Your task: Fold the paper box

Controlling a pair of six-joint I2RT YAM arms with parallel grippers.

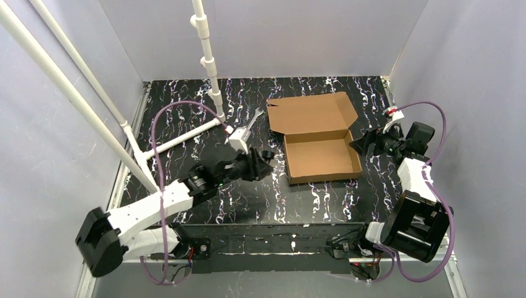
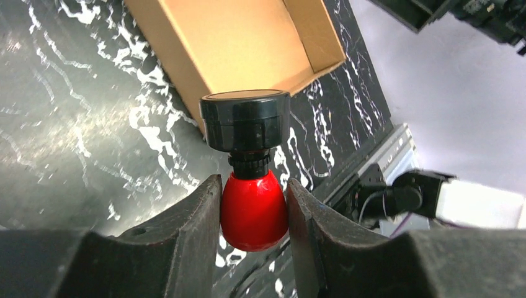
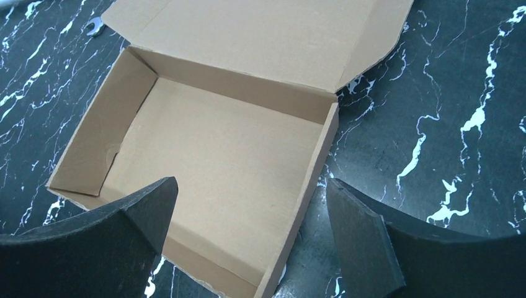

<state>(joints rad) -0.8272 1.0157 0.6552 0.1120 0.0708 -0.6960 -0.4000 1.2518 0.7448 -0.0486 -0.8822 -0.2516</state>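
Note:
The paper box (image 1: 322, 155) sits on the black marbled table as a shallow brown cardboard tray with its walls up and its lid (image 1: 313, 115) lying open toward the back. My left gripper (image 1: 263, 162) hovers just left of the box, shut on a red bulb-shaped object (image 2: 253, 214) with a black round cap (image 2: 245, 121); the box's near corner (image 2: 248, 43) lies beyond it. Off the box's right wall, my right gripper (image 1: 363, 144) is open and holds nothing. In the right wrist view it (image 3: 250, 185) straddles the near right wall of the box (image 3: 229, 155).
A silver wrench (image 1: 248, 127) lies left of the lid, also seen as a wrench (image 3: 93, 26) in the right wrist view. A white pipe frame (image 1: 186, 136) crosses the table's back left. Grey walls close in three sides.

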